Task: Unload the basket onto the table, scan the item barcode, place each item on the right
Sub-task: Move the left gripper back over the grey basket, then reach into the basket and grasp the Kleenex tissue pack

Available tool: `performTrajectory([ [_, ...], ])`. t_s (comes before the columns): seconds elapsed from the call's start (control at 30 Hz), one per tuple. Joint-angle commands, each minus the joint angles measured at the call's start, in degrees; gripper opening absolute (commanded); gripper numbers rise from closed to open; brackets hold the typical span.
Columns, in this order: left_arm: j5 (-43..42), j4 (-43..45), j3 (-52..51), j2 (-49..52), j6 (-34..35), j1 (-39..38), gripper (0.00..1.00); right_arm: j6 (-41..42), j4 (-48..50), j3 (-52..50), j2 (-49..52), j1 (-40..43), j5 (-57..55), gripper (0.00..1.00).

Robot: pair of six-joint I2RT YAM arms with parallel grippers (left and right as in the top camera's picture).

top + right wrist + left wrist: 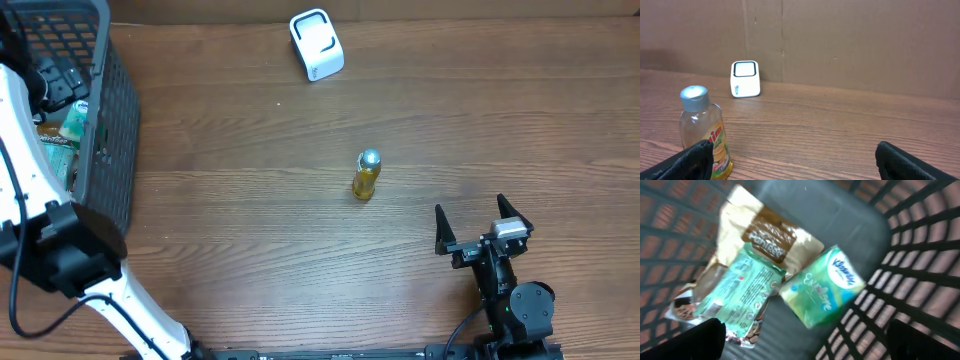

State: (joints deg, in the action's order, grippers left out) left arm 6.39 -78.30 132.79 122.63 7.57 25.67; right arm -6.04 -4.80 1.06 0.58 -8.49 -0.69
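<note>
Well left of the upright, grey-capped bottle of yellow liquid [366,176], the left gripper [805,342] hangs wide open and empty inside the dark mesh basket [110,120]. Right of the bottle and apart from it, the right gripper [470,210] gapes wide, empty.

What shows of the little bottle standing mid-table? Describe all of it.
The bottle is small, clear and plastic-looking, with a grey cap and a yellow label printed red and green round its lower half; the clear part above looks empty. It stands upright on the wooden table, touching nothing else. The white scanner and the open right claw are both apart from it.
</note>
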Motion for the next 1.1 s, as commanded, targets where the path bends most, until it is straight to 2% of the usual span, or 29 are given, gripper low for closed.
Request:
performTrajectory([
  [0.0,-2.0,-0.5,0.4,4.9,-3.9,0.7,1.00,-0.2,0.1,-0.6,-0.4,0.2,-0.5,1.00],
  [0.33,-5.2,1.2,0.4,11.9,-6.8,0.8,0.99,-0.2,0.1,-0.6,-0.4,0.2,-0.5,1.00],
  [1.07,-5.4,0.8,0.3,12.9,-6.7,1.0,1.00,-0.2,0.1,-0.6,-0.4,0.2,-0.5,1.00],
])
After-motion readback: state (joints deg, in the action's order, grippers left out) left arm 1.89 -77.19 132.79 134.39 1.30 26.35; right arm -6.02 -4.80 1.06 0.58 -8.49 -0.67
